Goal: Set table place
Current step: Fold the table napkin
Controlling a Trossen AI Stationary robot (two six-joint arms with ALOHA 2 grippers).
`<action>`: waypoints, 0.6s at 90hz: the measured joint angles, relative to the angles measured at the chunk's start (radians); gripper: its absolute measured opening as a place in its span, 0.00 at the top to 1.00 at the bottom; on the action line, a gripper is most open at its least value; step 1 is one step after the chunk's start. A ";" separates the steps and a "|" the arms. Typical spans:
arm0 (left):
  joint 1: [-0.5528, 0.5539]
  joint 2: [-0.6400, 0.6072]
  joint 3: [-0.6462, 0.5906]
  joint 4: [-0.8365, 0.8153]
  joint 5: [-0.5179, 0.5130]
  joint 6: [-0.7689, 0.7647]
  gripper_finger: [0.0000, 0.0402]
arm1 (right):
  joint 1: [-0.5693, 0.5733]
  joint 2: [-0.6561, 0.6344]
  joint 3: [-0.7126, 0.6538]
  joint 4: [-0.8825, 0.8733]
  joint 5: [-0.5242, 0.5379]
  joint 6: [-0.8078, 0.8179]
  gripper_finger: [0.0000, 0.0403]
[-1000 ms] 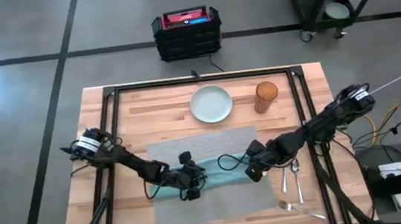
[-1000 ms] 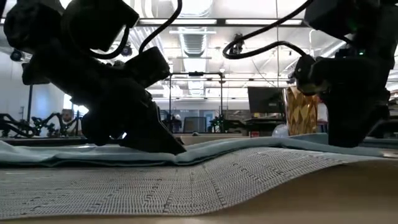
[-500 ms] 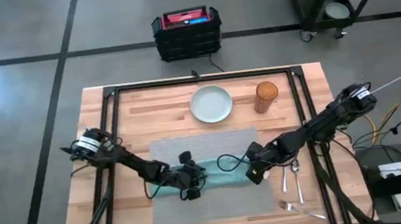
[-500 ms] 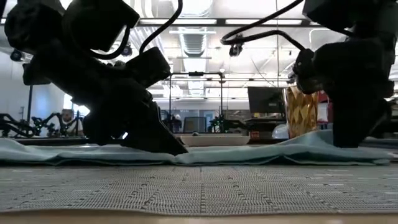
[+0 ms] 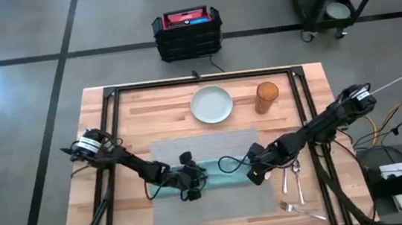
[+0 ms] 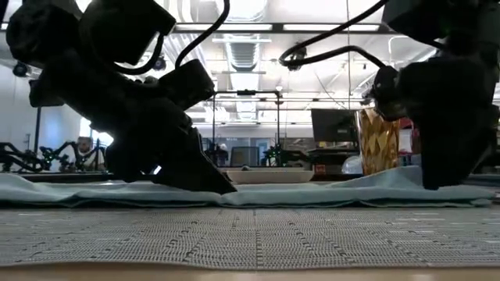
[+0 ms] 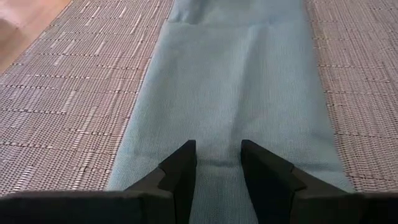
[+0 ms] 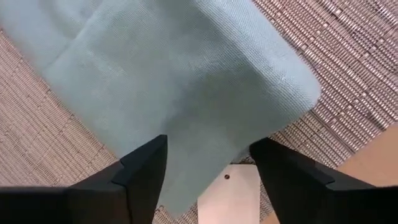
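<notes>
A: Where do things stand?

B: The grey placemat (image 5: 206, 178) lies flat in the lower middle of the worktop (image 5: 133, 108), with the teal napkin (image 5: 219, 176) stretched across it in a long strip. The plate (image 5: 211, 104) and amber cup (image 5: 267, 96) wait at the upper middle, cutlery (image 5: 292, 178) at the lower right.

A: And the arms?

B: Both reach low and inward. The left gripper (image 5: 190, 182) sits at the strip's left part, fingers (image 7: 180, 171) parted a little, pressing on cloth. The right gripper (image 5: 256, 172) hangs over the strip's right end, spread wide, grasping nothing.

A: How should this step go?

B: I'd say keep both ends level, pull evenly, and avoid dragging the placemat underneath
</notes>
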State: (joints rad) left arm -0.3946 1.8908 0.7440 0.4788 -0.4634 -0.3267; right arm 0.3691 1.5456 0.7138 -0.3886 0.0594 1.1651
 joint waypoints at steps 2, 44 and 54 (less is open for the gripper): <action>0.000 0.000 0.000 0.000 0.000 0.000 0.72 | 0.000 0.004 0.000 0.007 0.007 -0.005 0.48; -0.001 0.000 -0.001 0.000 -0.001 -0.004 0.72 | -0.002 0.020 -0.001 0.033 0.048 -0.087 0.97; -0.001 0.000 -0.001 0.000 -0.001 -0.004 0.72 | -0.002 -0.011 -0.004 0.022 0.036 -0.103 0.98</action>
State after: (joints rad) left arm -0.3954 1.8908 0.7433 0.4786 -0.4649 -0.3309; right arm 0.3668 1.5349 0.7096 -0.3667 0.0957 1.0618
